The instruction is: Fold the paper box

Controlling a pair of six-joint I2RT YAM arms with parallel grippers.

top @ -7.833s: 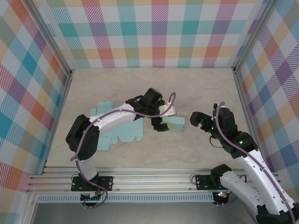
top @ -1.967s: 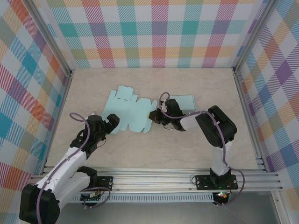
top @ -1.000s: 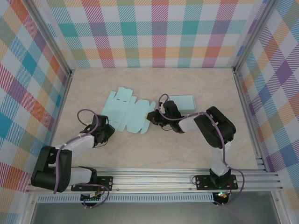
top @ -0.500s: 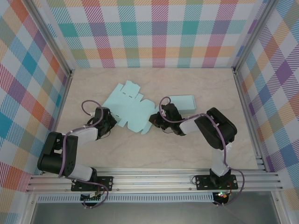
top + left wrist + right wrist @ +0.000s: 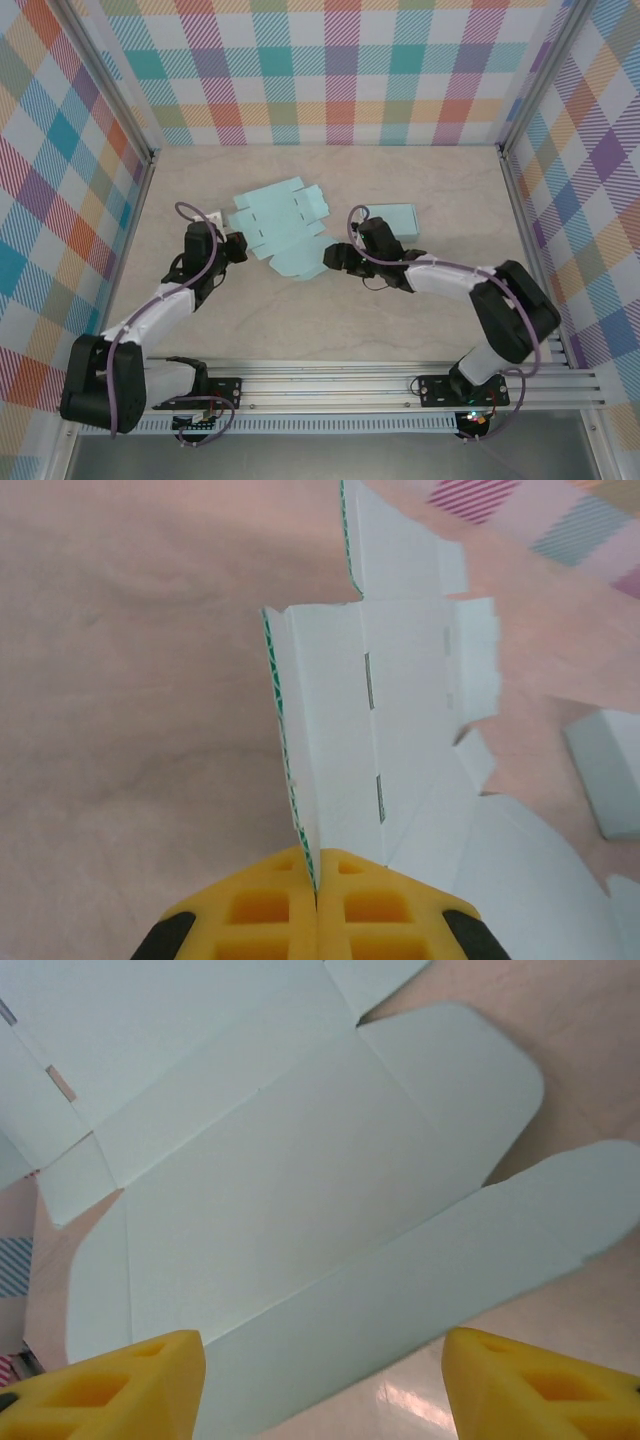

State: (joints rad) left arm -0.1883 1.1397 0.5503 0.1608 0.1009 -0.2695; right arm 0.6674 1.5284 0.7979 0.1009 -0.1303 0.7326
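Note:
The paper box [image 5: 283,232] is a flat light-blue cut-out blank lying unfolded on the table, its left end raised. My left gripper [image 5: 234,246] is shut on that left edge; in the left wrist view the yellow fingers [image 5: 270,910] pinch the sheet's edge [image 5: 300,820] between them, and the blank [image 5: 410,730] stretches away. My right gripper [image 5: 334,259] sits at the blank's right corner with its jaws open. In the right wrist view the blank's long flap [image 5: 400,1280] lies under the open right gripper [image 5: 325,1385], touching neither finger.
A folded light-blue box [image 5: 391,218] rests just right of the blank, behind my right gripper, and appears at the left wrist view's right edge [image 5: 605,775]. Checked walls enclose the table on three sides. A metal rail [image 5: 320,385] runs along the near edge.
My left gripper has closed on the blank's left edge and swung it round. My right gripper has opened and let go of the blank's right flap.

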